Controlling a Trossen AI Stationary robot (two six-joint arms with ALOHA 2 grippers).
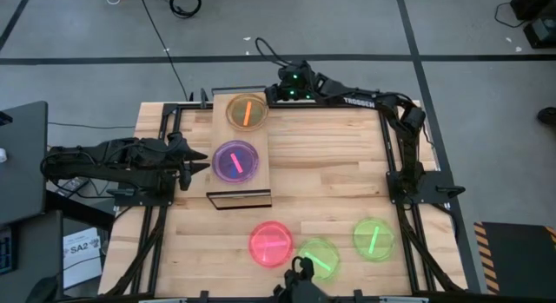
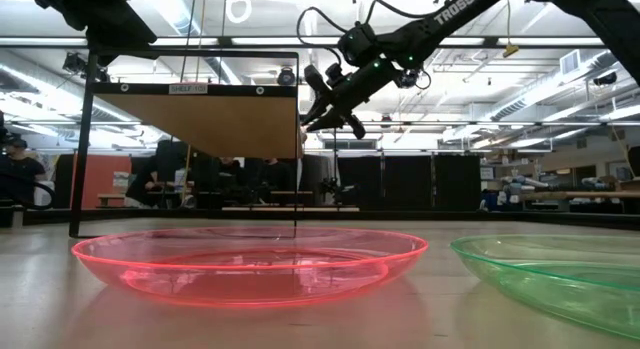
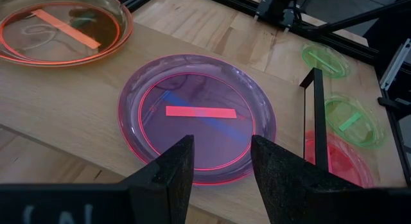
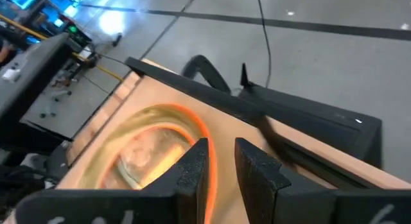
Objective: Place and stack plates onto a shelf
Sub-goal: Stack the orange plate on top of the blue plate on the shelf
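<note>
Light-wood shelf stands toward the table's eleven o'clock and carries two stacks. The orange plate sits at its far end, and the purple-looking plate, pink over a darker disc, sits nearer its front.

The right gripper hangs at the orange plate's two o'clock edge. In the right wrist view its fingers straddle the glowing rim with a narrow gap; whether they pinch it cannot be told.

The left gripper waits at the purple plate's nine o'clock, jaws parted partway and empty, just beside the shelf edge.

On the slatted tabletop toward six o'clock lie a pink plate and two green plates.
</note>
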